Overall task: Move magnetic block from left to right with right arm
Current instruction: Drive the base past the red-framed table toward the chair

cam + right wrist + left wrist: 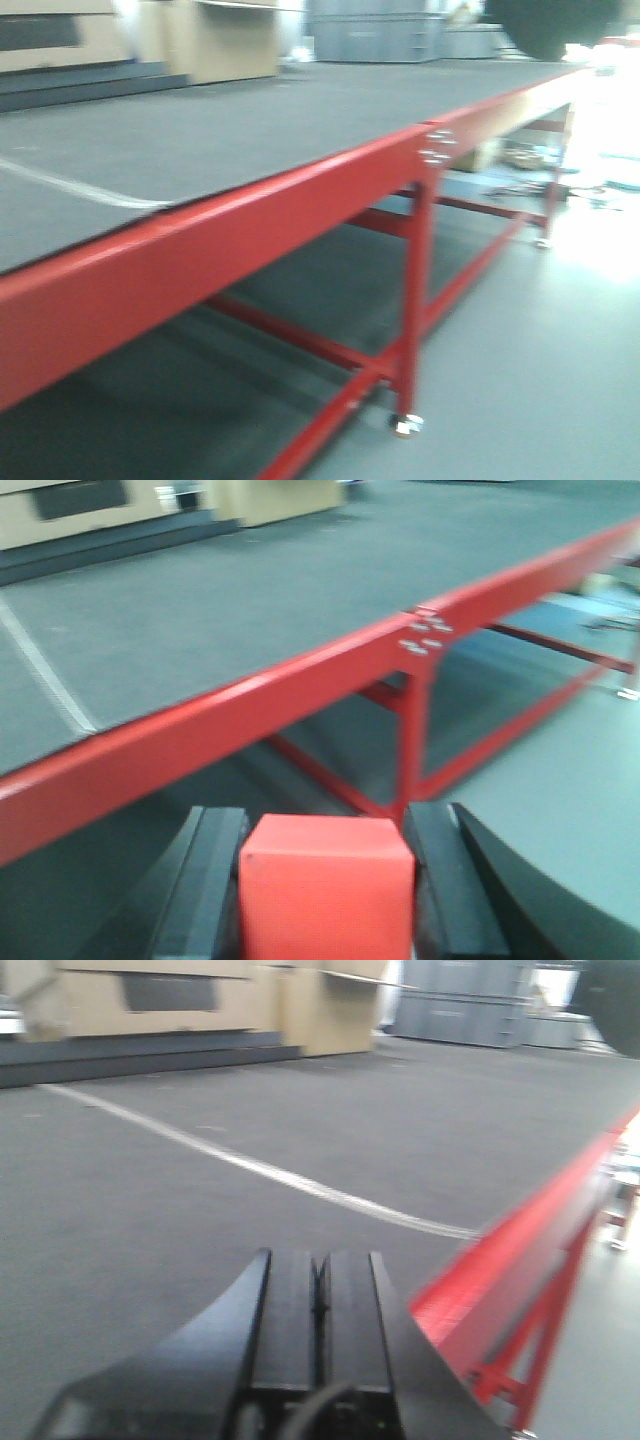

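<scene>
We see the right end effector [322, 825] pinching the red block [325, 900] at six o'clock, table [230, 600] toward twelve. The left end effector [318, 1265] is pressed together.

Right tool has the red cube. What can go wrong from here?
1. Drop: the magnetic block sits between the right tool's fingers, apparently outside the red table rail. A slip would likely land it on the floor, not the grey tabletop.
2. Collision: the rail lies between the block and the tabletop, so a low path inward may clip it.
</scene>
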